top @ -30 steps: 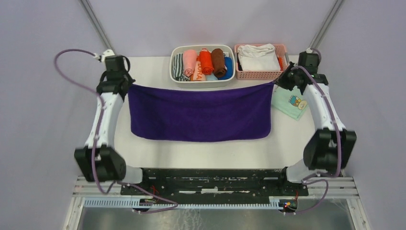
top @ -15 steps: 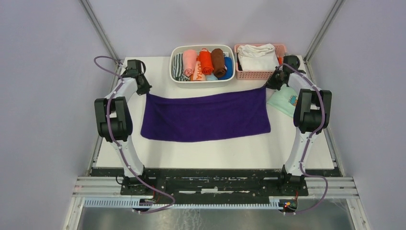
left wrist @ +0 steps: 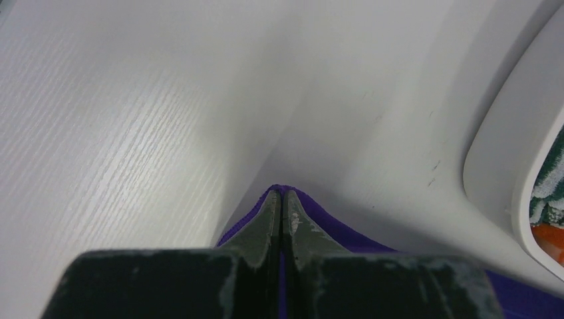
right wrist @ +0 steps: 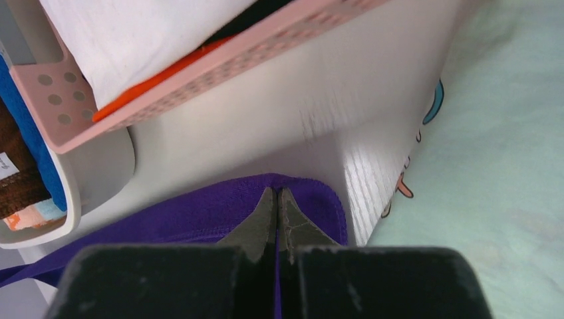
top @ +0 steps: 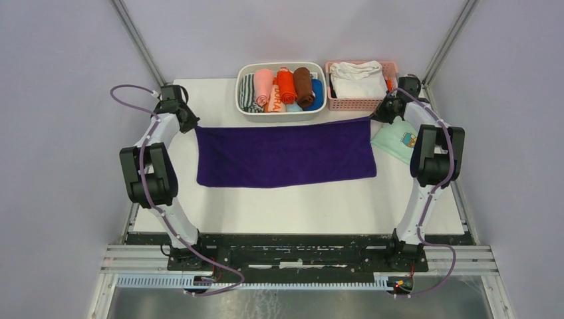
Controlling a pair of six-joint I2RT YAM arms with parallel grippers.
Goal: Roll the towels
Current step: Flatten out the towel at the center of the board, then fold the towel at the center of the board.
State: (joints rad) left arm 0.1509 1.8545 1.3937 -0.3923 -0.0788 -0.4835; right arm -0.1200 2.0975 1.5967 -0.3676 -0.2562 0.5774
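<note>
The deep purple towel (top: 286, 156) is stretched across the middle of the table, its far edge held up by my grippers. My left gripper (top: 193, 126) is shut on its far left corner, and the left wrist view shows purple cloth (left wrist: 332, 229) pinched between the jaws (left wrist: 281, 194). My right gripper (top: 374, 118) is shut on the far right corner; in the right wrist view the towel (right wrist: 199, 216) sits under the closed jaws (right wrist: 276, 194). A salmon-pink roll (top: 264, 83) lies in the white bin.
A white bin (top: 281, 114) of several rolled cloths and a pink basket (top: 359, 104) holding a white folded cloth (top: 358, 76) stand just behind the towel. A mint-green cartoon-print cloth (top: 398, 141) lies beside my right gripper. Each arm's elbow stands by a side edge of the table.
Both arms have reached toward the far side and lowered. The purple towel went from hanging between the grippers to being stretched wide across the table, its far edge still held up.
</note>
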